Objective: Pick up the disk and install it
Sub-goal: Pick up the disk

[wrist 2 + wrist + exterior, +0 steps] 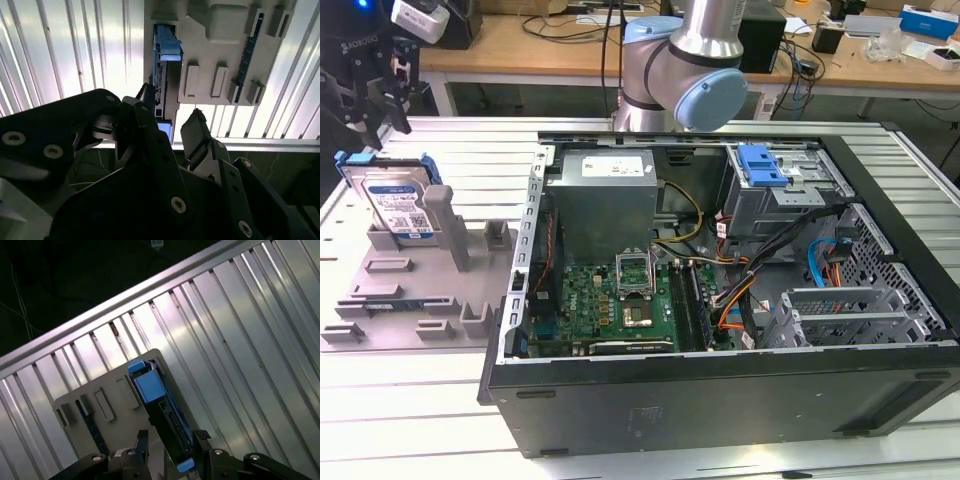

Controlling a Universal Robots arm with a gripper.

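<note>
The disk (392, 203), a silver hard drive with a blue-and-white label in a bright blue carrier, stands upright on the grey fixture plate (410, 290) at the exterior view's left. My gripper (384, 118) hangs just above the disk's far end, open and holding nothing. In the first wrist view the disk (161, 407) appears edge-on, running between the two black fingers (142, 441), with the gripper (171, 440) straddling it from above. The second wrist view shows the disk (163, 70) beyond the open gripper (171, 105).
An open computer case (720, 390) fills the middle and the exterior view's right, with a motherboard (620, 300), a power supply (605, 200) and a grey drive cage (775, 200) topped by a blue clip (760, 165). The fixture plate has upright grey posts (445, 225). Everything rests on a ribbed metal table (420, 400).
</note>
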